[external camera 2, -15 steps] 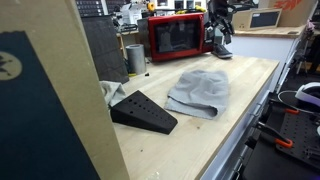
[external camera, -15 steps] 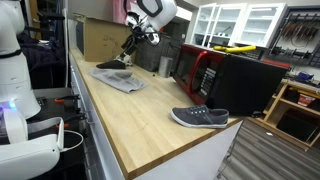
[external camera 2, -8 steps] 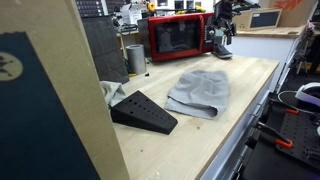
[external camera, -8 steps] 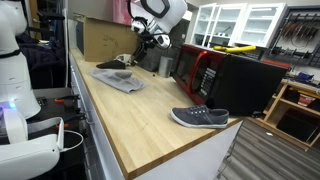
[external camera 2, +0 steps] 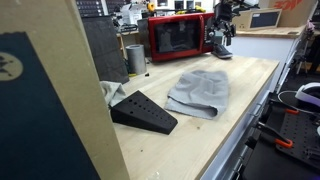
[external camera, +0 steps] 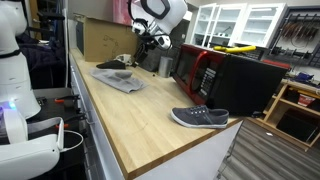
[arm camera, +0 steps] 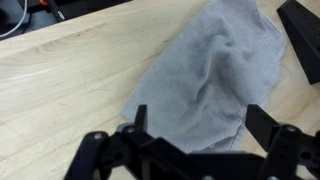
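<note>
- Grey cloth lies crumpled on the wooden table. It fills the middle of the wrist view, directly under the camera.
- Only the wrist view shows the gripper from behind: its black fingers are spread wide with nothing between them, and the cloth shows through the gap.
- In both exterior views the gripper hangs in the air well above the table, which the wrist view does not make clear.
- A black wedge shows only a corner at the edge of the wrist view, just beside the cloth. An exterior view shows the whole wedge, in front of the cloth; whether they touch I cannot tell.
- A dark blue shoe stands alone near one end of the table, well apart from the cloth. It is out of the wrist view.
- A red microwave stands at the back edge, with a metal cup beside it. Its front shows in both exterior views.
- A cardboard box stands at the far end, behind the cloth.
</note>
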Robot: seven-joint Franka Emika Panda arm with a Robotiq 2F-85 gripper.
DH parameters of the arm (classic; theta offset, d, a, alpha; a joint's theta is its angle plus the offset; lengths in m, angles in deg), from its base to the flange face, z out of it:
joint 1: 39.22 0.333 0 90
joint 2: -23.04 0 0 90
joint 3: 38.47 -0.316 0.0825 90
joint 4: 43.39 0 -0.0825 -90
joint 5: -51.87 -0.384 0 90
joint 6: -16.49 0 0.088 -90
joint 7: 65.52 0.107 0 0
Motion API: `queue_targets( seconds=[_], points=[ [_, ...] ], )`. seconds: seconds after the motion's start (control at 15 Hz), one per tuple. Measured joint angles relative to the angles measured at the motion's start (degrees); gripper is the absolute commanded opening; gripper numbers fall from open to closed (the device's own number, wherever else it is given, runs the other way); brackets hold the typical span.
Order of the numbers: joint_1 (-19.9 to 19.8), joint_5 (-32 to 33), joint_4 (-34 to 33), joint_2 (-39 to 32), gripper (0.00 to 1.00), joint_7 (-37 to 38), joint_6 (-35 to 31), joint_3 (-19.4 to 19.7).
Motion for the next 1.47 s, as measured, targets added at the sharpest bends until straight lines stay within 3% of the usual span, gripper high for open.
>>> queue_targets(
  seconds=[0.73,1.47],
  points=[
    [0.27,-0.49,-0.23,-2.05,1.0,-0.02,-1.58,-0.51],
    [3.29,-0.49,-6.09,-8.7,1.0,0.09,-6.25,-4.88]
  ],
)
